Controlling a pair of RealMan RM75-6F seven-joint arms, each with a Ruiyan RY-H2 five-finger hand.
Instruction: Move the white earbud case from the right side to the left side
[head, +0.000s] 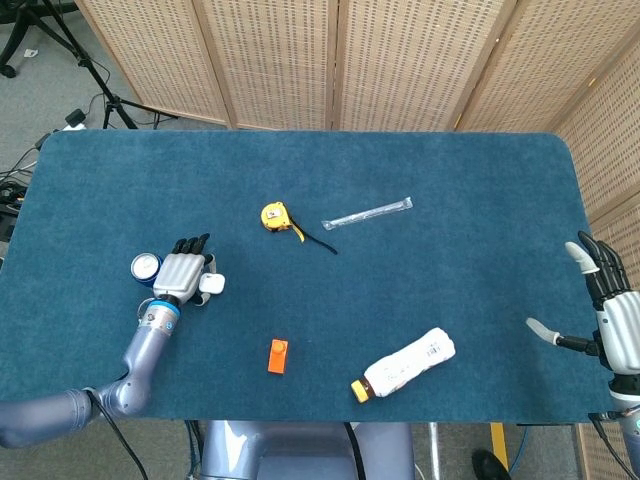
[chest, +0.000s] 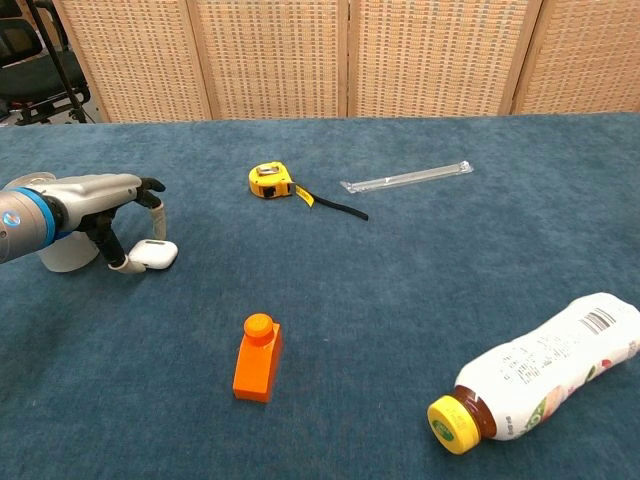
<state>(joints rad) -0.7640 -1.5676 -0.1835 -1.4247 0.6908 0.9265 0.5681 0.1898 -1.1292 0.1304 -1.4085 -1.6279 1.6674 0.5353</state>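
The white earbud case (head: 211, 285) (chest: 155, 253) is at the left side of the blue table, low on the cloth. My left hand (head: 183, 272) (chest: 100, 205) arches over it and is opening to let go of it; whether the case rests fully on the cloth I cannot tell. My right hand (head: 603, 308) hangs at the table's right edge with fingers spread and nothing in it; the chest view does not show it.
A small white-and-blue can (head: 145, 266) (chest: 62, 256) stands just left of my left hand. A yellow tape measure (head: 275, 215), a wrapped straw (head: 367, 212), an orange block (head: 278, 355) and a lying bottle (head: 405, 364) are spread over the table's middle and front.
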